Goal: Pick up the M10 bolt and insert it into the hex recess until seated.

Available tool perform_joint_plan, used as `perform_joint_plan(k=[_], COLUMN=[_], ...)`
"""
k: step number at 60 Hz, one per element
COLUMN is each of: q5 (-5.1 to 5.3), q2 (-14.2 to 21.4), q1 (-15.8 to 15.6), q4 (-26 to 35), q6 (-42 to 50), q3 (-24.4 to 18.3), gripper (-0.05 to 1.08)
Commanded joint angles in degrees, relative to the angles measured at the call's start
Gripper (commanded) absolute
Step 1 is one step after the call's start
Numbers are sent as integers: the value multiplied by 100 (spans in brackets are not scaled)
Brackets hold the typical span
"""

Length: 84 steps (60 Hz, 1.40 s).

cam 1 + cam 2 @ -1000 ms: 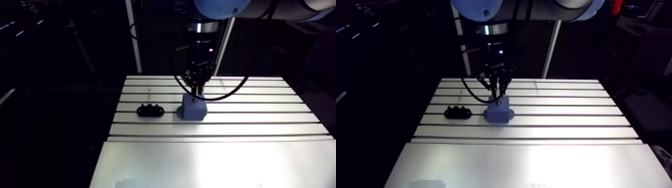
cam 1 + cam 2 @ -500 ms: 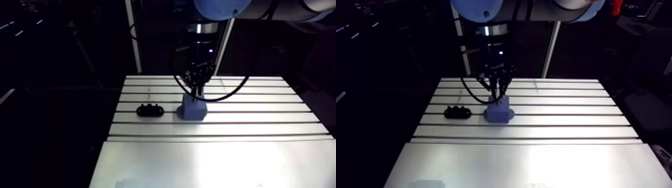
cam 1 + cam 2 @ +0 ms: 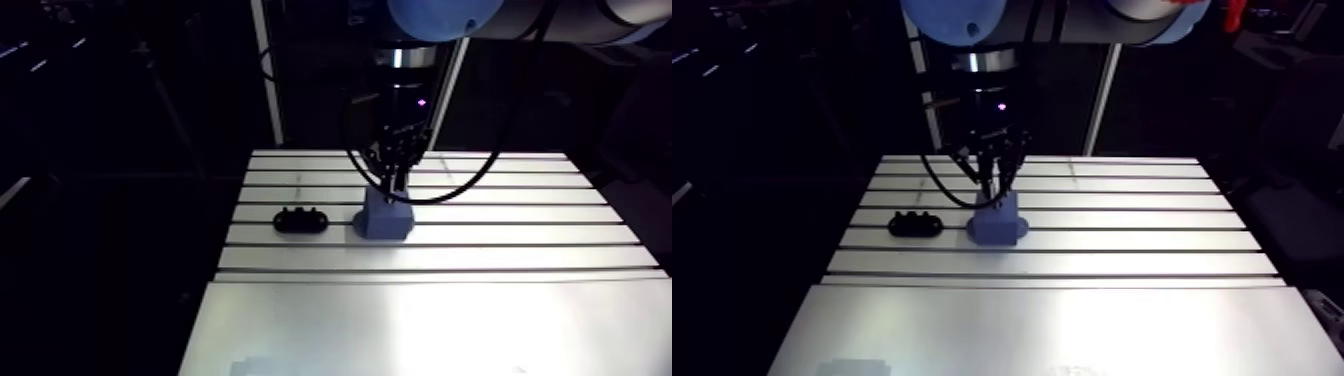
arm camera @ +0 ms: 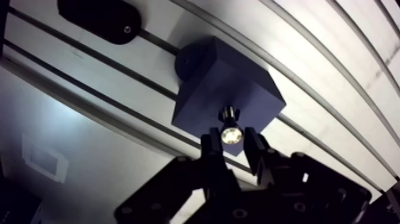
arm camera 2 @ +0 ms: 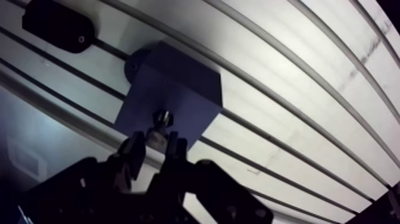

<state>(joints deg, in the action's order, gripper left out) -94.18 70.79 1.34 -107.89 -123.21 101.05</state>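
Black oval plastic piece (image 4: 98,18) is cut off by the wrist view's edge. Dark blue block's (image 4: 229,77) hex recess is hidden behind the shiny steel bolt (image 4: 231,136).

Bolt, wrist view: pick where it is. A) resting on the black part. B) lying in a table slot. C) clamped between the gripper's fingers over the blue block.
C: the wrist view shows the bolt pinched in the gripper, above the top face of the blue block, apart from the black part.

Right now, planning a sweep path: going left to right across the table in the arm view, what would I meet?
The black part → the blue block. The gripper, shut on the bolt, overlaps the block, so it is left out.
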Motion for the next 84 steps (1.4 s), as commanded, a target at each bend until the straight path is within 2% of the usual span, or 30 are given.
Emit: perform_joint_plan(k=[1, 29, 34, 38, 46, 49, 50, 55, 56, 61, 73, 78, 81, 82, 84], q5=[8, 9, 43, 20, -42, -36, -5, -18, 20, -15, 86, 138, 222, 222, 325], q2=[0, -7, -9, -9, 9, 16, 32, 44, 59, 70, 114, 114, 114, 114, 122], q1=[-2, 7, 7, 7, 7, 7, 7, 7, 14, 23, 51, 43, 51, 51, 51], q4=[0, -305, -342, -352, -417, -459, -510, -616, -623, -633, -556, -554, -554, -554, -563], q6=[-7, 97, 146, 231, 850, 959, 1087, 1414, 1596, 1974, 3137, 3352, 3443, 3443, 3463], q3=[-18, -90, -115, -134, -151, -152, -152, -143, -135, -117, -56, -39, -30, -30, 4], gripper=[0, 0, 0, 0, 0, 0, 0, 0, 0, 0, 3, 3, 4, 4, 8])
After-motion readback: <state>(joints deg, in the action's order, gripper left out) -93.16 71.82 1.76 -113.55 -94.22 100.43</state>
